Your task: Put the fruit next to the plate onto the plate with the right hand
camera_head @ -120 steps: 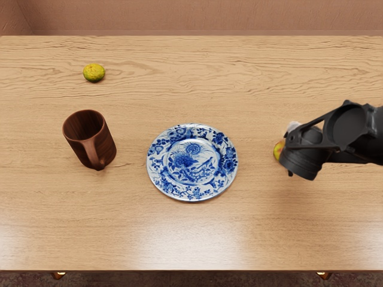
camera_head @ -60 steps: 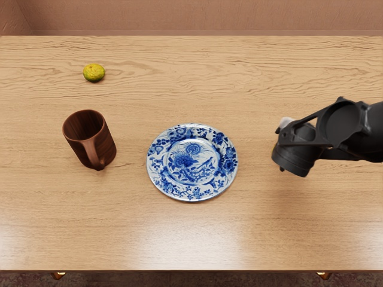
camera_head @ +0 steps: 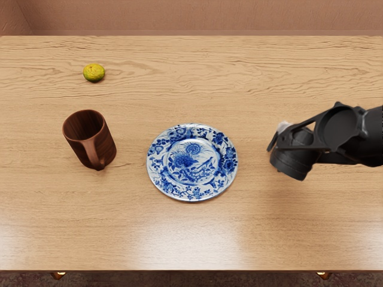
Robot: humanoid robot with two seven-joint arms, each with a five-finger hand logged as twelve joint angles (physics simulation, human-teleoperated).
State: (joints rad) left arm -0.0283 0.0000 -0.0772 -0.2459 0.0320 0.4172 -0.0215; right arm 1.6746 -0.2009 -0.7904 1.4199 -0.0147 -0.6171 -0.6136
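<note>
Wooden table (camera_head: 251, 78): a blue-and-white plate (camera_head: 154, 161) is set near the middle, a brown mug (camera_head: 90, 139) to its left, and a yellow-green fruit (camera_head: 94, 72) at the back left, well apart from the plate.
Right hand (camera_head: 292, 156): held just to the right of the plate and apart from its rim, with the arm coming in from the right edge.
Grip: cannot be told — the dark palm and wrist hide how far it is closed and what, if anything, is held.
Fruit: none is seen beside the plate; it is judged to be hidden under or inside the right hand.
Step in hand: judged to be the grasp, or the start of the carry.
Done well: the hold is to be confirmed before any lift, then the fruit is to be kept clear of the rim, carried left over the plate's centre and set down low so that it is not sent rolling.
Writing: none can be read — only a floral pattern is painted on the plate.
</note>
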